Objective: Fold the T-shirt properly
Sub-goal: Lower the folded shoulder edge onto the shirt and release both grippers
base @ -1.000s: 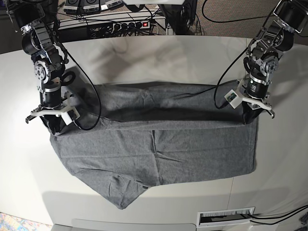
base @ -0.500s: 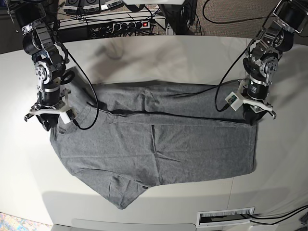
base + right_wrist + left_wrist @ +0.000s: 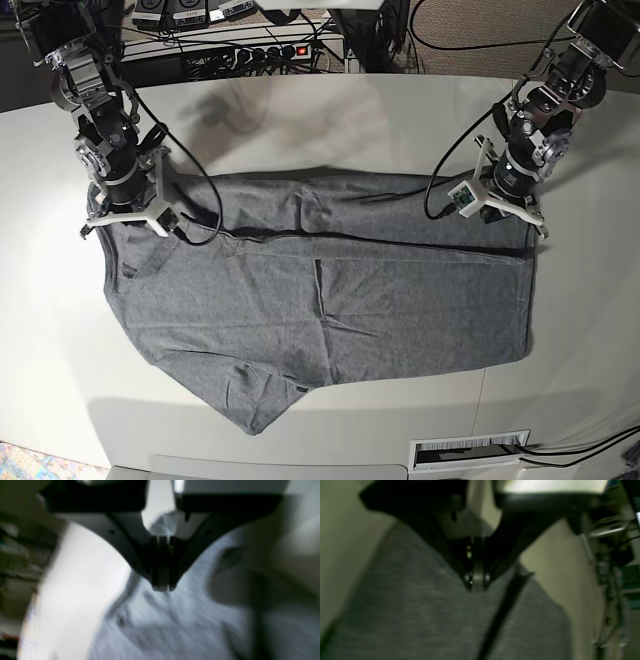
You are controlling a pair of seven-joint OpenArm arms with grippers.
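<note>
The left claw [image 3: 477, 588] has its jaws pressed together on nothing; the wrist view shows the tips meeting with the grey shirt [image 3: 320, 300] lying slack below and beyond them, not pinched between them. The right claw [image 3: 162, 588] is the same: jaws closed against each other, empty, with cloth spread under and ahead of the tips. Both wrist views are blurred, so whether either tip grazes the fabric cannot be told.

In the base view each claw sits just above one end of the shirt's far edge, the left claw [image 3: 510, 205] over one corner and the right claw [image 3: 125, 210] over the other, with the whole garment stretching toward the near side of the table [image 3: 330, 120] from them. The shirt lies flat, a long strip along the edge nearest the claws doubled over onto the body, its crease running from below one claw to below the other. That strip probably rests there because both ends were carried together, which keeps the crease straight. One sleeve juts out at the near corner, well apart from both claws, and there is plainly more folding to do.

A black cable [image 3: 505, 605] crosses the cloth beside the left claw.
</note>
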